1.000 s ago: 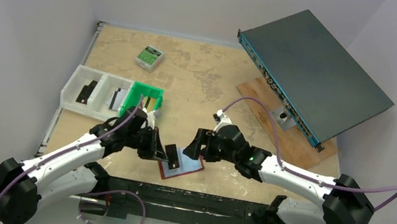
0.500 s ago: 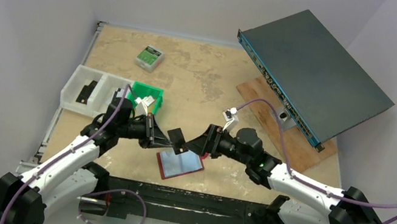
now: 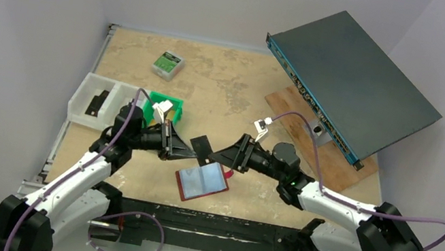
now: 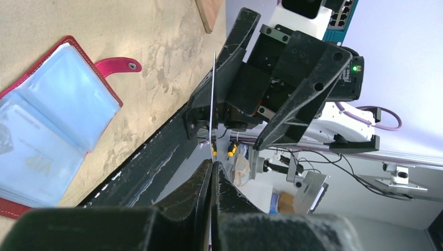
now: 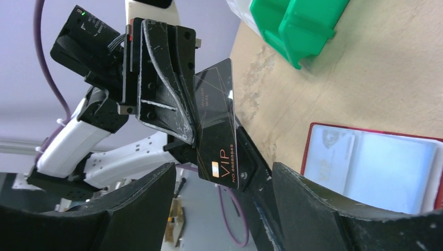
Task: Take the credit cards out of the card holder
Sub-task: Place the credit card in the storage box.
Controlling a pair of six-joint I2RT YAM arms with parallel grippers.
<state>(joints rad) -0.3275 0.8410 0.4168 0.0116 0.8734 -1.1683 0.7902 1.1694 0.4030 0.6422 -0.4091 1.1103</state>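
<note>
Card (image 3: 202, 145) now higher above holder (image 3: 201, 181)

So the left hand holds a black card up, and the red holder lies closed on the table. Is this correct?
Not quite. The holder lies open, not closed: the top external view shows its pale blue inside facing up. The rest is right: the left hand holds the black card up, and the holder lies on the table.
</note>
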